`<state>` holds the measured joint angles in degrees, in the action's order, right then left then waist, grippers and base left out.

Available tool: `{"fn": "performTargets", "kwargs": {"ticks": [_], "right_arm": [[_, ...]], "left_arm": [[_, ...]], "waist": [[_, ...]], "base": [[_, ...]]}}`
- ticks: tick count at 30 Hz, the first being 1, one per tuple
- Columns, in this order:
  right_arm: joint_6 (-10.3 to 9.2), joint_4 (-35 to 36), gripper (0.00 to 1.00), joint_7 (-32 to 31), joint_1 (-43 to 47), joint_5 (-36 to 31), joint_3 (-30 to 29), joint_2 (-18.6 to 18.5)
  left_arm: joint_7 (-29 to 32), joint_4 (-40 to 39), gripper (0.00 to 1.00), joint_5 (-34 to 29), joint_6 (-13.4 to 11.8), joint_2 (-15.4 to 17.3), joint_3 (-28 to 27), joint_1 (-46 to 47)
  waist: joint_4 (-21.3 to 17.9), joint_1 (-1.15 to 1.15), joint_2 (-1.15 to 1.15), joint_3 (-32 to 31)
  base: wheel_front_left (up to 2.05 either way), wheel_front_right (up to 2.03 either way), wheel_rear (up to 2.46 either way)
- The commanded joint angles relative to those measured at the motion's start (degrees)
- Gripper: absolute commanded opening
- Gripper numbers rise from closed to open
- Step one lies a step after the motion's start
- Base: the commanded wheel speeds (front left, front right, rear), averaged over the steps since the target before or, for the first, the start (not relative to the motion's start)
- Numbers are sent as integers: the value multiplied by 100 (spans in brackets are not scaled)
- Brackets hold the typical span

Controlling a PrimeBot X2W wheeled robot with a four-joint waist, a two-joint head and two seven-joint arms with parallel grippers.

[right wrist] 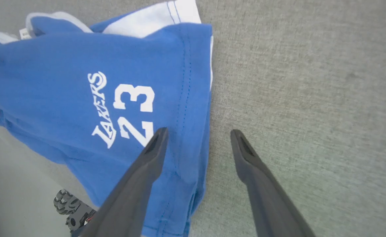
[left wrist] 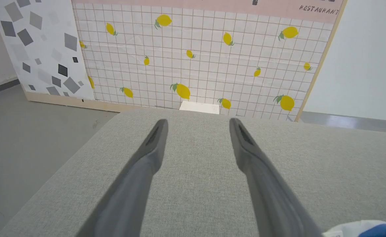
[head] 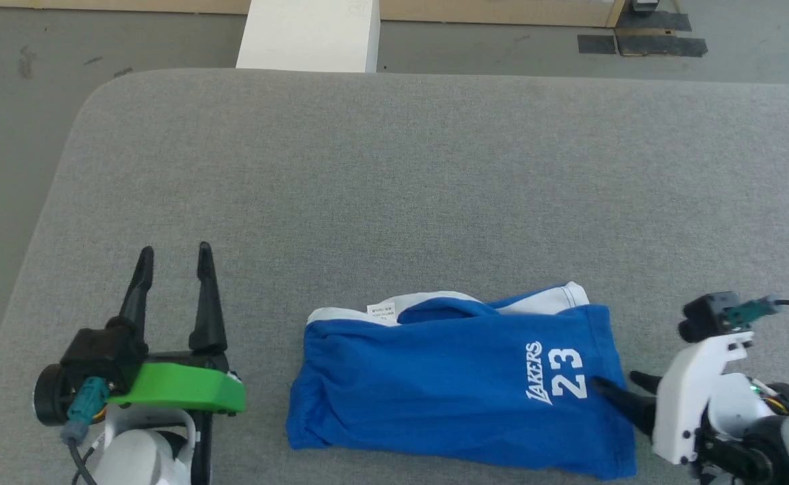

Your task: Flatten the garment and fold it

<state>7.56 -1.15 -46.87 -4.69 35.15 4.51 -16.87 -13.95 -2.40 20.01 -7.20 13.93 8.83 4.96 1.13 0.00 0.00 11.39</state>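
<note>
The garment [head: 448,391], royal blue with white trim, a small white tag and a white "LAKERS 23" print, lies folded in a rough rectangle on the grey table [head: 394,188] near its front edge. My left gripper [head: 172,259] stands open to the left of the garment, apart from it, fingers pointing away over bare cloth; its wrist view [left wrist: 198,123] shows nothing between the fingers and a corner of the garment [left wrist: 374,228] at the lower right. My right gripper [head: 618,380] is open at the garment's right edge; in its wrist view [right wrist: 198,133] one finger lies over the blue cloth [right wrist: 81,85], the other over the table.
The grey padded table has a rounded far-left corner [head: 105,94] with grey floor beyond. A white box [head: 310,34] stands past the far edge. A lemon-patterned wall panel [left wrist: 196,56] stands behind the table. Bare cloth stretches beyond the garment.
</note>
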Motion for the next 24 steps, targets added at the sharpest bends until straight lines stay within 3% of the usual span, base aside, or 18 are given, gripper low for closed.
{"fn": "performTargets", "kwargs": {"ticks": [1,4,6,9,10,11,12,17,24], "right_arm": [[-8,-70,100,28,-138,36,122,-7],[-8,-275,100,31,-294,82,520,20],[-8,-733,100,222,-661,44,1264,54],[-8,-904,100,314,-748,54,1348,10],[-8,-962,77,320,-768,48,1362,-25],[-8,-998,18,344,-782,46,1352,-53],[-8,-1041,0,382,-798,30,1328,-98],[-8,-1193,0,454,-779,42,1054,-248],[-8,-1355,0,363,-571,50,128,-612]], "left_arm": [[-59,-2,100,-77,-23,-71,29,56],[-90,-48,100,-222,-44,-194,91,17],[-103,-212,100,-466,28,-430,94,3],[-104,-234,100,-524,70,-500,48,-32],[-104,-248,100,-540,87,-525,26,-51],[-104,-257,100,-552,101,-543,13,-70],[-104,-274,100,-566,125,-564,3,-92],[-104,-322,100,-617,200,-643,-36,-166],[-105,-330,100,-713,267,-714,-81,-164]], "waist": [[-9,0,0,26],[-10,0,0,66],[69,0,0,124],[93,0,0,109],[95,0,0,92],[95,0,0,80],[89,0,0,68],[47,0,0,-8],[-30,0,0,-103]], "base": [[0,0,0],[0,0,0],[0,0,0],[0,0,0],[0,0,0],[0,0,0],[0,0,0],[0,0,0],[0,0,0]]}}
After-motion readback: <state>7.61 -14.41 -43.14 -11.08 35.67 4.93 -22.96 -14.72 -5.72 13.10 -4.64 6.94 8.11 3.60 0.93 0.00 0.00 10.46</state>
